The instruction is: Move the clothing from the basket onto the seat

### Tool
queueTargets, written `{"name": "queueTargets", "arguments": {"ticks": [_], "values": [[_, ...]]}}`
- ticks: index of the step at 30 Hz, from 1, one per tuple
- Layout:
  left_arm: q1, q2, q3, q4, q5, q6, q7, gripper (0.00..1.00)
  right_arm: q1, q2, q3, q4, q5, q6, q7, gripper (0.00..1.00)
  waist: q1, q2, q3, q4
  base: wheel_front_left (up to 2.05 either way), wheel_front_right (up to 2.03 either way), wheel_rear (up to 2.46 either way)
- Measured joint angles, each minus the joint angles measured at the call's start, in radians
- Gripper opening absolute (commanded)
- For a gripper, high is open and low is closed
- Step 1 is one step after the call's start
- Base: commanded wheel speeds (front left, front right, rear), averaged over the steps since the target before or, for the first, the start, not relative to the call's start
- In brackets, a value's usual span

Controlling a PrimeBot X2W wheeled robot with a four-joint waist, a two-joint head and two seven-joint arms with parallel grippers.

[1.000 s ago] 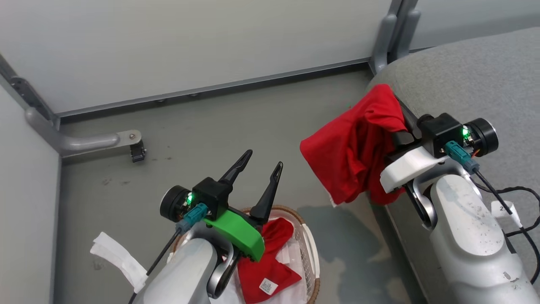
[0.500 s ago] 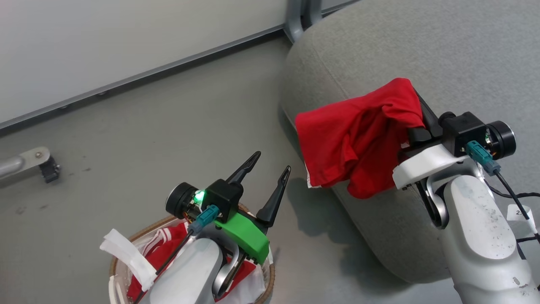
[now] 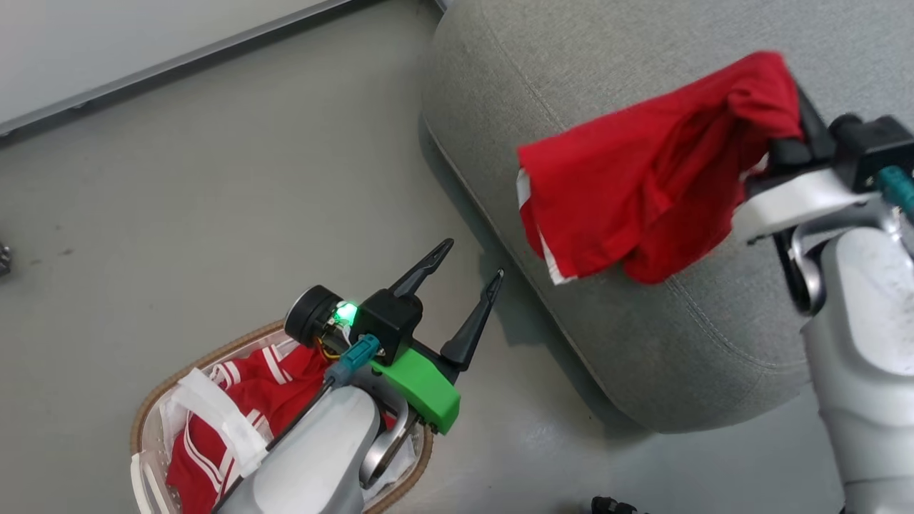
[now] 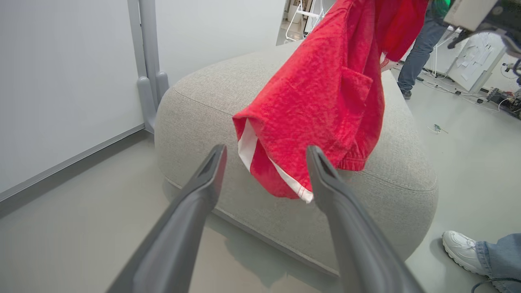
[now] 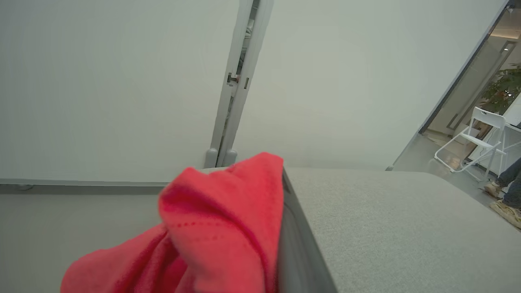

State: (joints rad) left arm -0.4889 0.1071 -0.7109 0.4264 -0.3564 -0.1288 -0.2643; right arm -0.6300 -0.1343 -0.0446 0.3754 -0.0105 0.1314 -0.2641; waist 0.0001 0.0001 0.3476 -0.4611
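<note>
The right jaws are clamped shut on the bunched top of a red garment (image 3: 643,178), which hangs free of the basket (image 3: 153,407) at about 2 o'clock in the head view. From the grip the cloth runs along a long axis toward 8 o'clock, ending in a white-edged hem over the rounded front edge of the grey sofa (image 3: 571,57). In the left wrist view the garment (image 4: 325,101) dangles in front of the sofa (image 4: 203,89); whether it touches the upholstery cannot be told. The broad flat seat lies beyond the right jaws, toward 12 o'clock, as the right wrist view shows past the red fold (image 5: 220,228). The coming move therefore likely turns on carrying the cloth further in over the cushion, so that the trailing hem lands on the seat rather than slipping down the side.

The left jaws stand wide open and empty, pointing to 1 o'clock above the basket on the floor (image 3: 214,178) at 7 o'clock. A striped red garment (image 3: 235,385) lies in the basket, nearer the left arm.
</note>
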Motion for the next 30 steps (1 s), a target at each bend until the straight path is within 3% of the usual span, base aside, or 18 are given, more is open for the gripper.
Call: {"name": "queueTargets", "arguments": {"ticks": [8,18,24,30], "values": [[-0.039,0.022,0.007,-0.007,0.012,0.000,0.000,1.00,-0.246,-0.147,-0.049,0.055,-0.051,0.000,0.000,0.00,0.0000,0.0000,0.081,0.048,0.00,0.00,0.00],[-0.097,0.040,0.032,-0.040,0.061,0.002,0.000,1.00,-0.551,-0.329,-0.179,0.274,-0.155,0.000,0.010,0.00,0.0001,0.0000,0.199,0.137,0.00,0.00,0.00],[-0.119,0.040,0.045,-0.068,0.078,0.006,0.000,1.00,-0.638,-0.345,-0.253,0.416,-0.232,0.000,0.013,0.00,0.0002,0.0000,0.279,0.189,0.00,0.00,0.00],[-0.123,0.040,0.056,-0.080,0.093,0.007,0.000,1.00,-0.630,-0.292,-0.330,0.537,-0.294,0.000,0.007,0.00,0.0001,0.0000,0.352,0.235,0.00,0.00,0.00]]}}
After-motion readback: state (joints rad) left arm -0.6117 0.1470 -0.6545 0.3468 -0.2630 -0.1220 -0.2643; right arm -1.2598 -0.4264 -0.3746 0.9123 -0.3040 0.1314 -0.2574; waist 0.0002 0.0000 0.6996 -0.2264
